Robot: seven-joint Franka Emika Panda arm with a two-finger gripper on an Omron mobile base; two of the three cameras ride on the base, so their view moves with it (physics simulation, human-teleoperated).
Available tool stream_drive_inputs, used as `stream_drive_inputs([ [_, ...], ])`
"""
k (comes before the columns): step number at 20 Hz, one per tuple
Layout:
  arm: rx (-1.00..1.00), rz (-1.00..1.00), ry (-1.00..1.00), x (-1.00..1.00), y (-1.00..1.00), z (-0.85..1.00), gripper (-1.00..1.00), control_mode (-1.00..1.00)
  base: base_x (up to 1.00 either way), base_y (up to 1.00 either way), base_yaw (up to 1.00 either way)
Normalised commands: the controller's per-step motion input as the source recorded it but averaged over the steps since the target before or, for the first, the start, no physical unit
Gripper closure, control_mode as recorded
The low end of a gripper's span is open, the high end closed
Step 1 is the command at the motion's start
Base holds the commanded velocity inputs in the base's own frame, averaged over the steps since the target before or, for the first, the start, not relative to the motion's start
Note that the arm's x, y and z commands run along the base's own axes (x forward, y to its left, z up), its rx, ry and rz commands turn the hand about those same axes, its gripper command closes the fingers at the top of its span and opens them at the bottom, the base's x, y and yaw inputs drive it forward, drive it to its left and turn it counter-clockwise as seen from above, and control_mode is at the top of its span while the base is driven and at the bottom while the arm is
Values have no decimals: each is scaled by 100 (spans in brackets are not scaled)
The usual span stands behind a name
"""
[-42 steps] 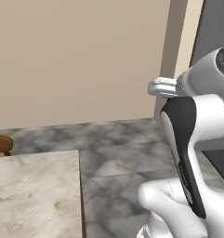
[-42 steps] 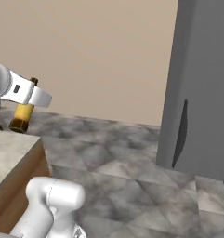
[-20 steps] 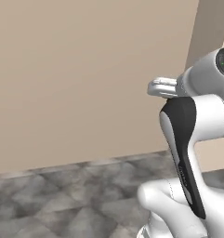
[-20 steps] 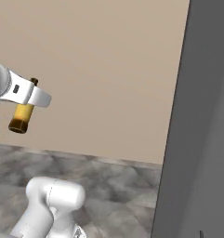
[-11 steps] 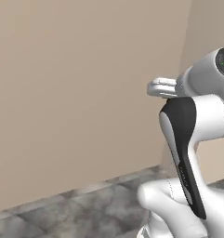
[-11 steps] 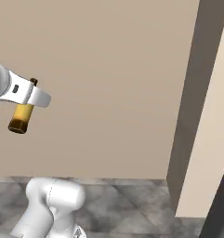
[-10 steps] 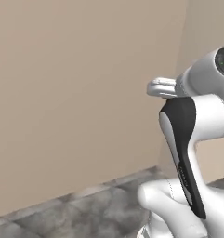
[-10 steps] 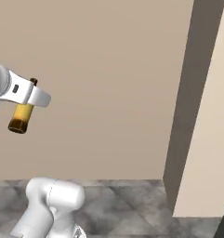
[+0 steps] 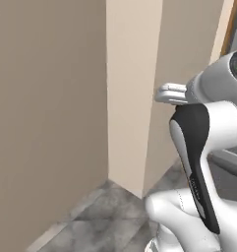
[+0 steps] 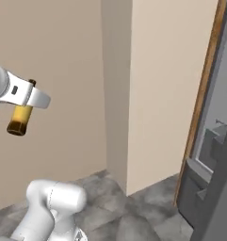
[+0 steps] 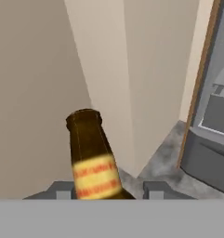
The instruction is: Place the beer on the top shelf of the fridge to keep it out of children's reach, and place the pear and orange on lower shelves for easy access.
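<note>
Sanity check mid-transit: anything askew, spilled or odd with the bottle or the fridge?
Nothing stands out. The slim brown glass beer bottle sits between the gripper fingers, clear of the beige wall corner. No spill shows on the grey marbled floor. The grey fridge appears open at the right, shelves intact.

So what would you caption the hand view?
The hand grips the beer, with the fridge open ahead.

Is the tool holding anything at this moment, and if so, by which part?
Yes: the tool is shut on the beer, gripping its body below the yellowish label, with the neck pointing away from the hand.
</note>
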Motion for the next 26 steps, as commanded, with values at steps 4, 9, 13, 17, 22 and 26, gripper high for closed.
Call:
stream_drive_inputs([
  [4, 0, 0, 0, 0, 0, 0, 100, 100, 0, 0, -86],
  [9, 0, 0, 0, 0, 0, 0, 100, 100, 10, 0, -80],
  [13, 0, 0, 0, 0, 0, 0, 100, 100, 36, 7, -71],
  [17, 0, 0, 0, 0, 0, 0, 100, 100, 62, 33, -41],
  [22, 0, 0, 0, 0, 0, 0, 100, 100, 79, 1, -22],
  [26, 0, 0, 0, 0, 0, 0, 100, 100, 84, -8, -14],
])
